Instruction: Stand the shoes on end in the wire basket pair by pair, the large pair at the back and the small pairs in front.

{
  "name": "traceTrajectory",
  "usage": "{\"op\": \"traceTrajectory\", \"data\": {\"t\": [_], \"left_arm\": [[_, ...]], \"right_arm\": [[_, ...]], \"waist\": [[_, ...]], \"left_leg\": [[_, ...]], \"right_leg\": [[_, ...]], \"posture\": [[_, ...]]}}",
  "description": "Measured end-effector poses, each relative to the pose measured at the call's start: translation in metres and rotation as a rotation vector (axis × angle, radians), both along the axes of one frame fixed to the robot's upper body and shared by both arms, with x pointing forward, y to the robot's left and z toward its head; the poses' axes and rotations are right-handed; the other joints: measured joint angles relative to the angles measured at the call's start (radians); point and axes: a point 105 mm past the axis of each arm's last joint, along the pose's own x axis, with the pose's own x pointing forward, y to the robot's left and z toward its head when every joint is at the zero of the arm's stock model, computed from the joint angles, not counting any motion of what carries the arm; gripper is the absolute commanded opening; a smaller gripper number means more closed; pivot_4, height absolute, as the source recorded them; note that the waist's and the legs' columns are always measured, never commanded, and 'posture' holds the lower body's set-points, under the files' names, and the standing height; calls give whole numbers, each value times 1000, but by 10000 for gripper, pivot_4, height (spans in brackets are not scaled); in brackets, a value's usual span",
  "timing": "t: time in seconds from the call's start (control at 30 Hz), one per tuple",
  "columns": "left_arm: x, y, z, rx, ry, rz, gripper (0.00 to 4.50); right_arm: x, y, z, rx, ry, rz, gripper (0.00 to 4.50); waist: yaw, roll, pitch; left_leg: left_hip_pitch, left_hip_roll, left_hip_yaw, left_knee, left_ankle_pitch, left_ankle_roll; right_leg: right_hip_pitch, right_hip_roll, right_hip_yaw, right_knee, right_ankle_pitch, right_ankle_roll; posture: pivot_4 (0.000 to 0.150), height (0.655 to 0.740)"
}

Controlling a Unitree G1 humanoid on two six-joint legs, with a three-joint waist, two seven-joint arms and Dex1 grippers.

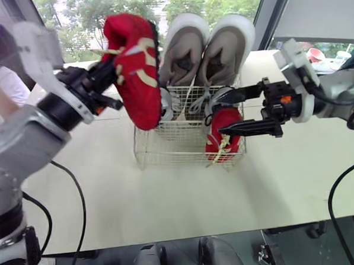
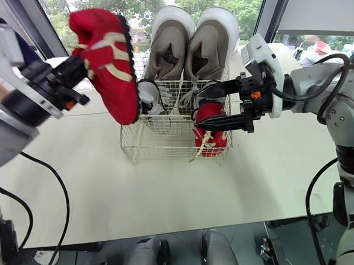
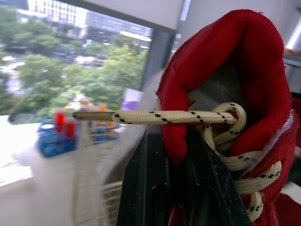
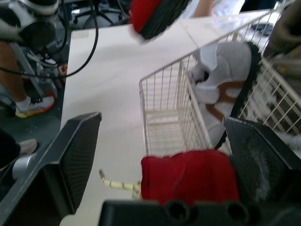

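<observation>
Midway through packing the wire basket [image 1: 166, 155] near the table's [image 1: 169, 204] far edge. Already on end at the basket's back: the large grey pair [image 1: 205, 48]. In front, on the side toward the table's right edge, a red shoe [image 1: 223, 136] upright, lace poking through the wire; next to it, a small white shoe [image 4: 221, 70]. Grips the second red shoe [image 1: 135, 75] by its collar in the left tool [image 1: 109, 66], clamped on the fabric, aloft over the basket's left side. Spreads the right tool [image 1: 240, 112] wide about the seated red shoe, holding nothing. Left to do, by the look of it: lowering the lifted shoe beside its mate. No telling whether the white shoe's mate is in.
</observation>
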Motion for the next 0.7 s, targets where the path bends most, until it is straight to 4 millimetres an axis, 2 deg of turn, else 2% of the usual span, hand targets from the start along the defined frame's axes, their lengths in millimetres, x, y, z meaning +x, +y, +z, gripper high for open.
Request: {"op": "traceTrajectory", "data": {"t": [0.17, 0.33, 0.53, 0.7], "left_arm": [[11, -8, -11, 1, -31, 4, 533], [21, -18, -38, 76, -29, 21, 533], [19, -28, -50, 84, -98, 59, 533], [11, -35, -68, 102, -120, 84, 533]], "right_arm": [[4, -3, 1, 1, -3, -42, 45000], [5, -8, 2, 10, 3, -77, 45000], [7, -10, 1, 16, 13, -89, 45000], [7, -10, 2, 16, 13, -84, 45000]], "waist": [[1, 0, 0], [0, 0, 0], [0, 0, 0], [1, 1, -1]], "left_leg": [[0, 0, -1, 1, -1, 3], [0, 1, -1, 1, -2, 3], [1, 2, -1, 1, -2, 4], [3, 2, -2, 1, -2, 5]], "right_leg": [[1, 1, 0, 0, 0, 0], [1, 1, 0, 0, 0, 0], [3, 1, -1, 0, 0, 0], [5, 1, -1, -1, 0, 0]], "posture": [[1500, 7400], [1500, 7400], [1500, 7400], [1500, 7400]]}}
